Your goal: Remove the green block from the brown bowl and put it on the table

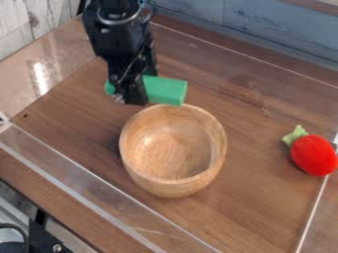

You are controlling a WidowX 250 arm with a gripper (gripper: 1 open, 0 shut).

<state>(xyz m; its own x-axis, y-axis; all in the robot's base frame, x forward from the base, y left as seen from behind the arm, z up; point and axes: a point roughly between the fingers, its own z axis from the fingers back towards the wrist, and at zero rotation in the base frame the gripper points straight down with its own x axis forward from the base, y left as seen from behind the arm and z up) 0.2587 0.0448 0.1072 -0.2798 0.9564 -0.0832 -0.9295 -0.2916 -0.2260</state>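
The green block (165, 91) is a small bright green bar held at its left end by my black gripper (132, 90), whose fingers are shut on it. It hangs just beyond the far left rim of the brown bowl (173, 148), outside the bowl. The bowl is round, light wood and has nothing inside. It stands in the middle of the dark wood-grain table (251, 109). Whether the block touches the tabletop cannot be told.
A red strawberry-like toy (313, 154) with a green top lies at the right edge of the table. Clear plastic edging (79, 173) runs along the front and left sides.
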